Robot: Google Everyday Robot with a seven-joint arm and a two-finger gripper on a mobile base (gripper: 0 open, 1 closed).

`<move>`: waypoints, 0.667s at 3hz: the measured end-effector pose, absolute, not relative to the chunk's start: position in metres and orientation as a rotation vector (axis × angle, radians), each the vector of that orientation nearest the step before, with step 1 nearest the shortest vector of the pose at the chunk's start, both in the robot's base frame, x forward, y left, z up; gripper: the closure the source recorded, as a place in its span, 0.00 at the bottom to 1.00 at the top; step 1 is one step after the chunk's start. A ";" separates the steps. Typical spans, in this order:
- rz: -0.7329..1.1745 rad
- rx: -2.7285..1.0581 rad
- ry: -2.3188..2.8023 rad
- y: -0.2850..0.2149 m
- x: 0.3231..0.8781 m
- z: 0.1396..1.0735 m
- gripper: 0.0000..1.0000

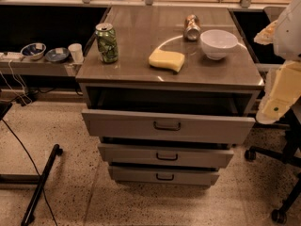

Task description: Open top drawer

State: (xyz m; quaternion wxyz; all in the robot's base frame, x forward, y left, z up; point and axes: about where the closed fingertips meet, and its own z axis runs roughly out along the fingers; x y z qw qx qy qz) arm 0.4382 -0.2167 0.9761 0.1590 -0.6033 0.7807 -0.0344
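I see a green can (pixel 107 43) in the upper left of the frame, a yellow sponge (pixel 167 60) near centre, and a white bowl (pixel 218 43) and a tipped can (pixel 192 27) at upper right.

- Arm (pixel 289 27): smooth white shell with rounded contours, cut off by the right edge of the view; a tan, mottled patch shows on its left flank near the top.
- Seam: the white shell meets the section beneath it with no dark gap.
- Tool (pixel 278 95): at the right edge of the view, directly below the white shell; pale yellow-cream casing with flat, blocky faces and a lighter, rounded lower end.
- Marking: one small green dot (pixel 275 109) near the lower end of the cream casing.
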 end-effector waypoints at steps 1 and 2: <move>-0.104 -1.717 2.224 -0.217 0.439 0.977 0.00; -0.083 -1.702 2.227 -0.224 0.441 0.943 0.00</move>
